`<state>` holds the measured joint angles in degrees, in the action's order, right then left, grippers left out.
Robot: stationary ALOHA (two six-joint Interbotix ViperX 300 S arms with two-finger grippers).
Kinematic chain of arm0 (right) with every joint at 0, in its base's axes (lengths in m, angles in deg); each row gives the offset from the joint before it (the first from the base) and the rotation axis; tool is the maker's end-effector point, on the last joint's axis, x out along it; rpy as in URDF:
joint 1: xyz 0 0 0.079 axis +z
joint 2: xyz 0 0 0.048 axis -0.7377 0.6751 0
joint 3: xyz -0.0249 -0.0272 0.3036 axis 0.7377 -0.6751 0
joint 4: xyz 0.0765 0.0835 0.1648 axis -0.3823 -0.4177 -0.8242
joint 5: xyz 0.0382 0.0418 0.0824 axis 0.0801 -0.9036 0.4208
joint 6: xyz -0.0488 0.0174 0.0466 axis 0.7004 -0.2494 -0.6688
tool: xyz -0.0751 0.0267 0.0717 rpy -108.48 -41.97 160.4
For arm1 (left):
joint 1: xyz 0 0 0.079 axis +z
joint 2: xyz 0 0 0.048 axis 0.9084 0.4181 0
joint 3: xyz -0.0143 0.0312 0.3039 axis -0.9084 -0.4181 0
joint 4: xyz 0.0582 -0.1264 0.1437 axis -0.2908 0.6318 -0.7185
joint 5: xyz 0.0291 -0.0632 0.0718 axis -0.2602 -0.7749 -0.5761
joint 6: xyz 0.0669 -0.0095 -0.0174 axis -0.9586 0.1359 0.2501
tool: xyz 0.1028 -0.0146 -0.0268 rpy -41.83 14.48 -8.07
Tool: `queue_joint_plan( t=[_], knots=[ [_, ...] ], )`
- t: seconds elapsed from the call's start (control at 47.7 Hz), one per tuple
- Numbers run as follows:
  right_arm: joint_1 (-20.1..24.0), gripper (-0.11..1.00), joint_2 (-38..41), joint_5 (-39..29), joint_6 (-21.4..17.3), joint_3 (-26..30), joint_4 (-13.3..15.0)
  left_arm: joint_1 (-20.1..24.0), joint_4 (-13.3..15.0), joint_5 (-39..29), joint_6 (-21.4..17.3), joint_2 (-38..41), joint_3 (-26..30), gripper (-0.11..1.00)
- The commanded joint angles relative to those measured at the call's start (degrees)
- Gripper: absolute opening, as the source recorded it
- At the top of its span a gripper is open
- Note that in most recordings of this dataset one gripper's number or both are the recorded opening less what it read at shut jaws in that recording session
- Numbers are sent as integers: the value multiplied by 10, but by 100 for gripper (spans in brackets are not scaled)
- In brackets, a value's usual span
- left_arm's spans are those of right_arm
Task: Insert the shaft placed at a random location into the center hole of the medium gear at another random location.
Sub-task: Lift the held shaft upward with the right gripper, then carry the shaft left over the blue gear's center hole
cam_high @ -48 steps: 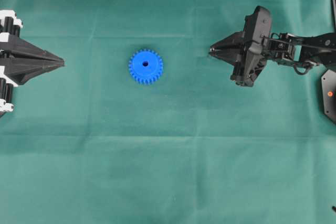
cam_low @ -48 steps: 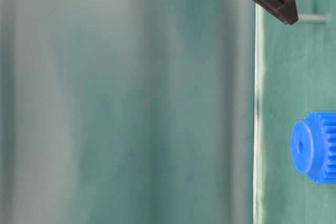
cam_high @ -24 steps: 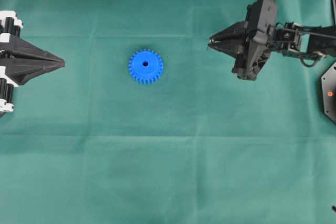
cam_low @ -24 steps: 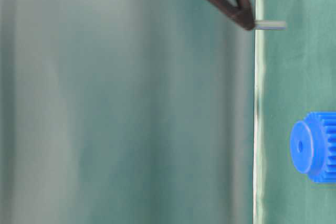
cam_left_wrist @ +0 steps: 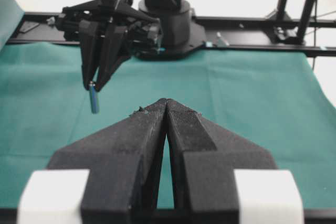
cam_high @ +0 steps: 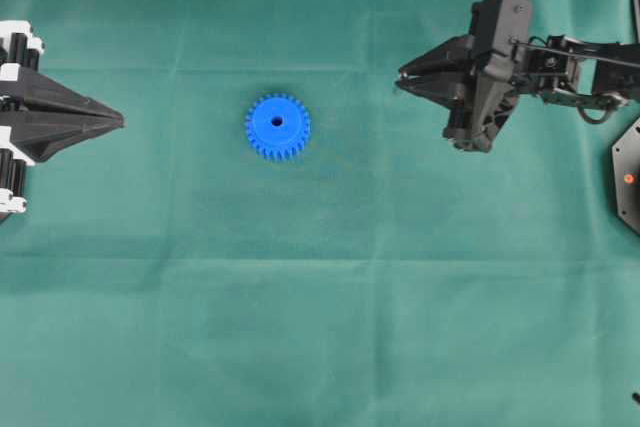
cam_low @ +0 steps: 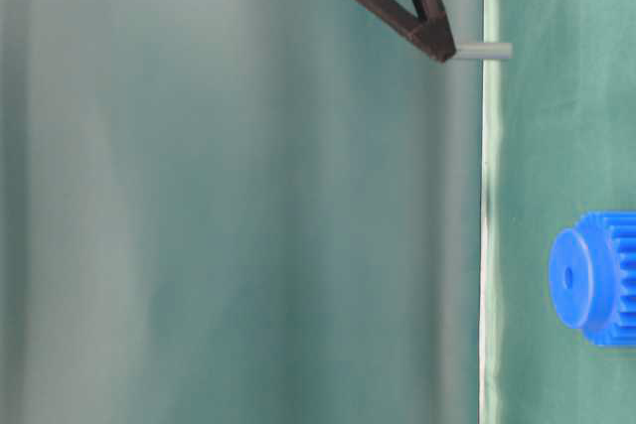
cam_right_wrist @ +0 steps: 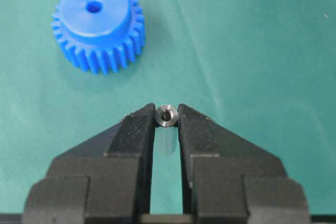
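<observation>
The jaws of the right gripper [cam_right_wrist: 167, 116] are clenched on the shaft [cam_right_wrist: 167, 115], a small silvery pin pinched at the very tips of the two black fingers [cam_right_wrist: 137, 129], its hollow end face turned toward the wrist camera. In the table-level view the pin [cam_low: 482, 51] sticks out past the fingertips toward the green cloth, and from the left wrist camera it [cam_left_wrist: 94, 98] hangs below the right gripper [cam_left_wrist: 93, 83], held clear of the surface [cam_left_wrist: 252, 93]. Seen from overhead, the right gripper [cam_high: 403, 79] sits at the upper right, pointing left toward the middle of the surface [cam_high: 330, 327]. The medium gear [cam_high: 277, 127], bright blue and ringed with small teeth, lies flat on the cloth left of centre, well apart from both arms, its raised hub facing up and its center hole [cam_high: 276, 121] open and dark. From the right wrist camera the gear [cam_right_wrist: 97, 24] lies ahead of the pin and off to the left, the hole [cam_right_wrist: 94, 7] plainly in sight. The left gripper [cam_high: 120, 122] waits at the left edge of the overhead view, pointing right toward the gear, its jaws pressed together with nothing between them, as the left wrist view [cam_left_wrist: 166, 101] shows close up.
</observation>
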<state>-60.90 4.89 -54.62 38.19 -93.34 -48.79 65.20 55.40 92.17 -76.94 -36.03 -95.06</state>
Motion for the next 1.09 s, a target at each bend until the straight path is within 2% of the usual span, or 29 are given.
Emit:
queue_joint_plan(
  t=[0.0,0.126,0.315,0.608,0.734,1.07],
  knots=[
    [13,14,10,15,3,29,-2,-1,-1,3,1,4,12,0],
    [29,14,40,21,2,63,-5,-1,-1,3,1,4,12,0],
    [51,14,104,16,2,144,-7,-1,-1,3,1,4,11,0],
    [66,14,187,-23,4,253,-6,-1,-1,3,1,4,12,0],
    [69,14,203,-28,4,272,-6,-1,-1,3,2,4,12,0],
    [69,14,208,-26,3,275,-6,-1,-1,1,14,4,11,0]
  ],
)
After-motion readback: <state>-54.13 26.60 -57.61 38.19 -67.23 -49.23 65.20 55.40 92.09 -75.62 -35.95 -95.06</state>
